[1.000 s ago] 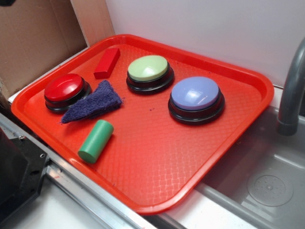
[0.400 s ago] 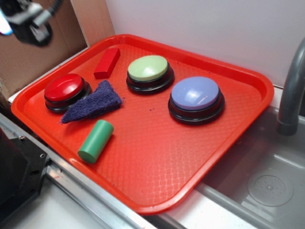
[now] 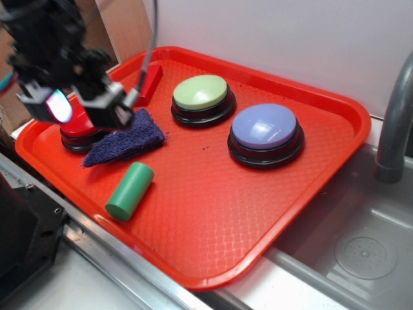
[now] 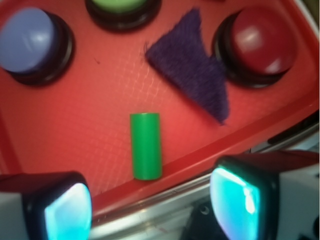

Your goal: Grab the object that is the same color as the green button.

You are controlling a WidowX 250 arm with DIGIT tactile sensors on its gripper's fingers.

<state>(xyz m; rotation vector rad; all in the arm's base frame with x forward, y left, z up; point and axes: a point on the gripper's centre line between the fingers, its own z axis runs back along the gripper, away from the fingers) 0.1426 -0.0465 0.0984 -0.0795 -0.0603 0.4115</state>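
The object, a small green cylinder, lies on its side near the front left rim of the red tray. The wrist view shows the cylinder ahead of the jaws, just inside the tray's rim. The green button with its pale green dome sits at the tray's back; only its edge shows at the top of the wrist view. My gripper hangs above the tray's left side, up and left of the cylinder. It is open, with nothing between the glowing pads.
A red button sits partly hidden behind the gripper, and a dark blue cloth lies beside it. A red block is at the back left, and a lavender-blue button at the right. A grey faucet and sink are right of the tray.
The gripper has come in from the upper left corner, moving down and right over the red button. Nothing on the tray has shifted.
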